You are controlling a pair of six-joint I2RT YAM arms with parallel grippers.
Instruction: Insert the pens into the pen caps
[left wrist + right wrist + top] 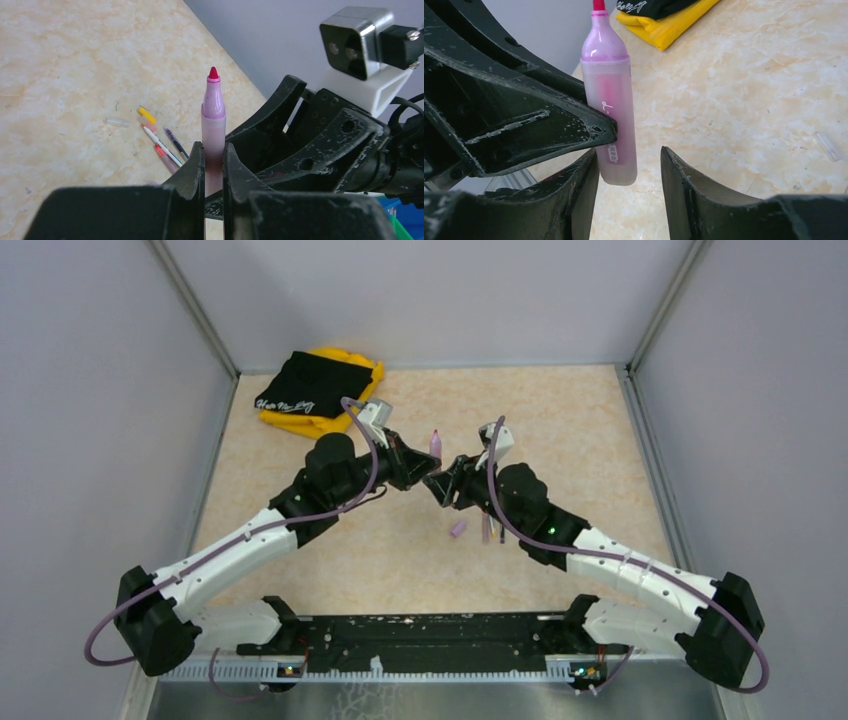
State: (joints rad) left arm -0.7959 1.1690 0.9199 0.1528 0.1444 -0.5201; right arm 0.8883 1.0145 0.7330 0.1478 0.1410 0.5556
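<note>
Light: bright, even, diffuse
Shadows: faint, soft under arms (250,540)
Focus: top view sharp; near fingers (192,192) soft in wrist views

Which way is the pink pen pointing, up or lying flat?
Up. The pink pen stands about upright, its lower body pinched in the left tool, red tip on top.

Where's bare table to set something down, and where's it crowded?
Free: the table's far right, between right arm and right wall; also near middle, beside the left arm. Crowded: pens and cap by the right arm; bag far left.
</note>
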